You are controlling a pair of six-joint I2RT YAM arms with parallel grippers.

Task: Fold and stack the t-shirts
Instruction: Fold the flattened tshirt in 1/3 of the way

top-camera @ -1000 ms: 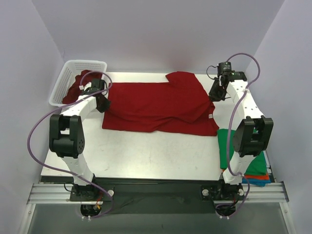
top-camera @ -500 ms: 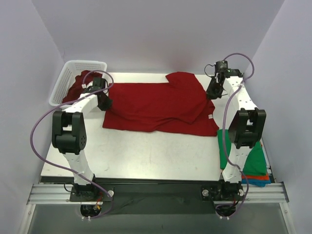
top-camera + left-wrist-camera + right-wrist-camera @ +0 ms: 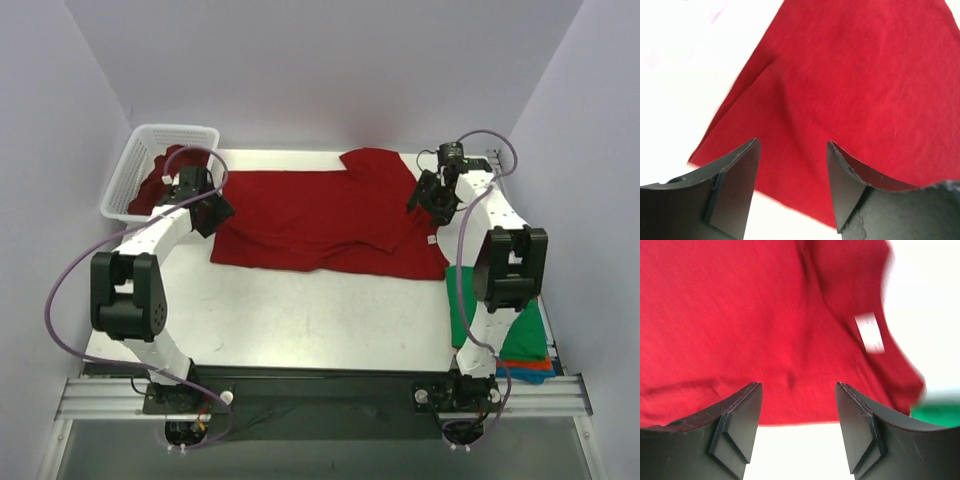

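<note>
we take this for a robot lab, a test booth and not a home. plain pale walls (image 3: 300, 70) box in a white table (image 3: 300, 320) on three sides. a left arm (image 3: 160, 225) and a right arm (image 3: 490, 200) are bolted to a metal rail (image 3: 100, 395) at the near edge, with purple cables (image 3: 50, 308) looping loose. the homely things are props: a red t-shirt (image 3: 320, 215) partly folded, a plastic basket (image 3: 150, 140), some folded shirts (image 3: 530, 340).
</note>
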